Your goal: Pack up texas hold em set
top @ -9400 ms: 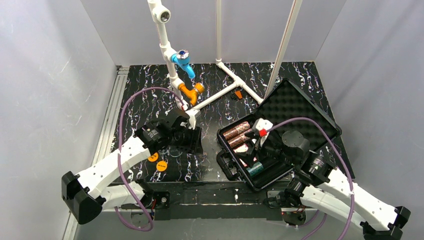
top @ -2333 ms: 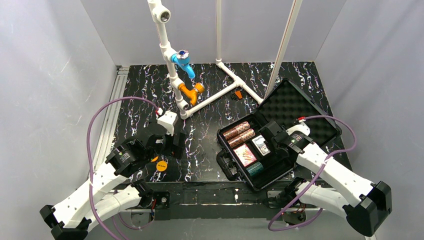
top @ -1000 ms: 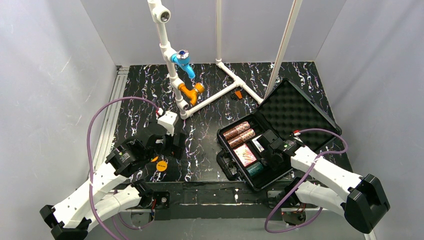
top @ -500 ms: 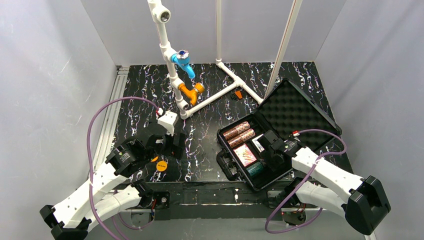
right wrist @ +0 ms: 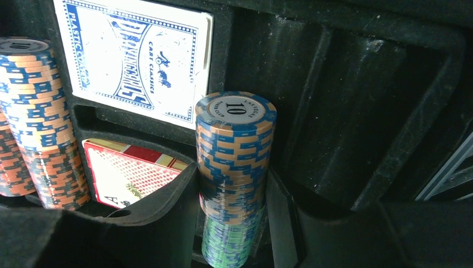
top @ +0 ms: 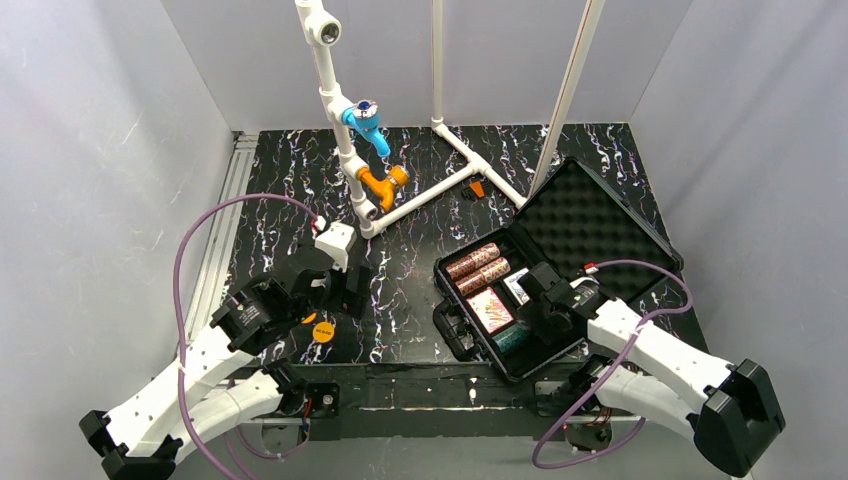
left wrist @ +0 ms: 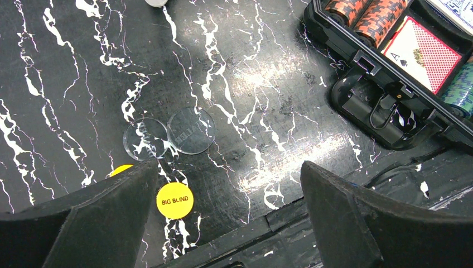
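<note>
Black hard plastic and bumpy foam set the scene: the case (top: 600, 225) lies open on the right of the marbled table (left wrist: 251, 84), lid thrown back. Over the past two seconds we have watched the right gripper (right wrist: 231, 190) move only a little over the tray. There its fingers press against both sides of a chip roll (right wrist: 234, 139). The roll is a ridged cylinder, blue and orange above and green below, with a "10" on its end cap. We cannot tell whether it is lifted or already bedded in its moulded channel. We judge this to be the seating of one of the last rolls.

Behind it lie the blue deck (right wrist: 134, 56) and the red deck (right wrist: 131, 173), both flat, glossy rectangles in their pockets.

The left gripper (left wrist: 230, 167) has not stirred in that time. Its jaws stand wide apart and empty over the loose pieces on the left of the table: a yellow disc (left wrist: 174, 200) lettered "BIG BLIND" and two clear discs (left wrist: 191, 130) lying edge to edge. These, we reckon, still await packing.
</note>
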